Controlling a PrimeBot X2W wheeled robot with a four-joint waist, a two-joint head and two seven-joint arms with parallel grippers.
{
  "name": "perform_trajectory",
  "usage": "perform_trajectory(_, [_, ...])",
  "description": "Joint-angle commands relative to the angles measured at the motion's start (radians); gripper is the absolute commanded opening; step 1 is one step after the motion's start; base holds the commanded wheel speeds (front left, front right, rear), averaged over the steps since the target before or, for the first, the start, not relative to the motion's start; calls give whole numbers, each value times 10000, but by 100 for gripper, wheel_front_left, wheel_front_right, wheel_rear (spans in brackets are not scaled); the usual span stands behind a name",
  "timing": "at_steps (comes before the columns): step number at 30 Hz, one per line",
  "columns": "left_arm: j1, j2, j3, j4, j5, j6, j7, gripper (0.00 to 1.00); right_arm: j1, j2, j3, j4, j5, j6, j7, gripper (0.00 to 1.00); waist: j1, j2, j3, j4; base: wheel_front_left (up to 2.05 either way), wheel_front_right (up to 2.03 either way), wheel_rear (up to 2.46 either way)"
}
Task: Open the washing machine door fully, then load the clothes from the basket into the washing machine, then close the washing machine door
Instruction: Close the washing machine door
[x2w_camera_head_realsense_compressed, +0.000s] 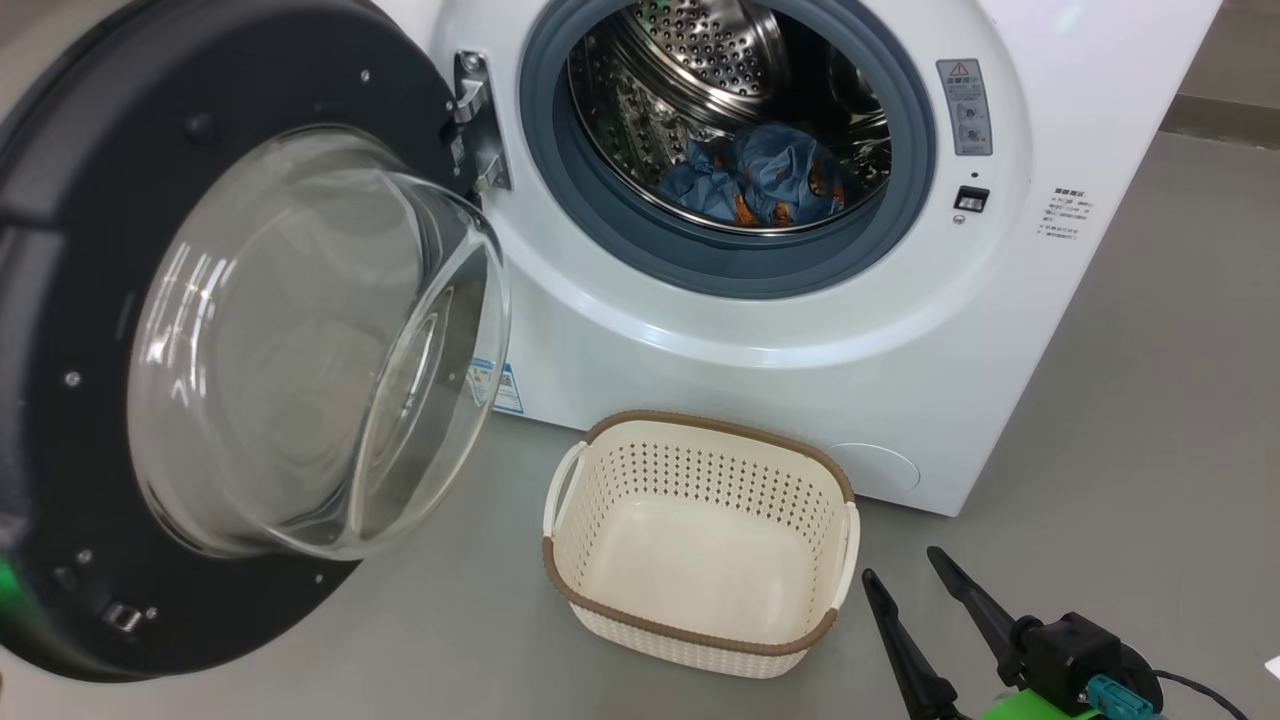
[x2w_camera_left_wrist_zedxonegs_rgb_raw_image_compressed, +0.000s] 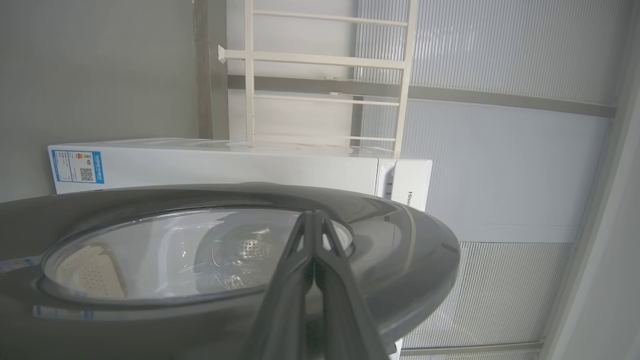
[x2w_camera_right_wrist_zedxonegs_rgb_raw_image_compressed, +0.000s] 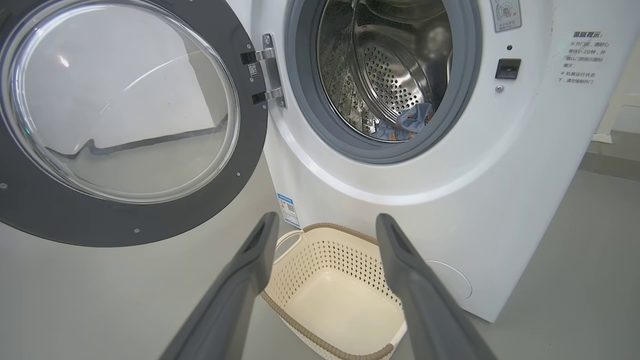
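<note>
Washing machine door (x2w_camera_head_realsense_compressed: 300, 340) (wide open) juts left of basket (x2w_camera_head_realsense_compressed: 700, 470).

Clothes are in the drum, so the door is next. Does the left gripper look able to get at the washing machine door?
Probably yes: the shut left gripper points at the outer face of the washing machine door, with nothing between them. Whether it touches is unclear.

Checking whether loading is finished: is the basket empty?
Empty: the basket has a bare floor, and the blue clothes lie inside the drum.
</note>
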Motion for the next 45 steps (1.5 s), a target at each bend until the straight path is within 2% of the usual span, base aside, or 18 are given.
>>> perform_trajectory(1, [119, 236, 145, -412, -143, -61, 299, 0, -45, -34, 192, -265, -23, 62, -48, 100, 0, -1, -1, 28, 0, 0, 0])
perform_trajectory(8, [748, -350, 103, -1468, -524, 39, 1042, 0, -56, 29, 176, -278, -32, 62, -48, 100, 0, -1, 0, 129, 0, 0, 0])
perform_trajectory(16, [1855, -1133, -259, -3508, -709, 534, 1877, 0, -72, 114, 143, -291, -49, 62, -48, 100, 0, -1, -28, 167, 0, 0, 0])
perform_trajectory(23, [2572, -1642, -519, -4964, -824, 834, 2318, 0, -58, 172, 144, -296, -51, 62, -48, 100, 0, -1, -23, 114, 0, 0, 0])
perform_trajectory(29, [3242, -2294, -855, -6431, -989, 1036, 2610, 0, -72, 221, 148, -300, -31, 62, -48, 100, 0, -1, 5, -39, 0, 0, 0])
perform_trajectory(35, [3671, -2750, -1467, -7415, -1204, 1044, 2614, 0, -83, 199, 181, -283, -2, 62, -48, 100, 0, -1, -11, -267, 0, 0, 0])
perform_trajectory(45, [3917, -2917, -3038, -7939, -1560, 681, 2071, 0, -100, 185, 230, -284, 3, 62, -48, 100, 0, -1, -58, -988, 0, 0, 0])
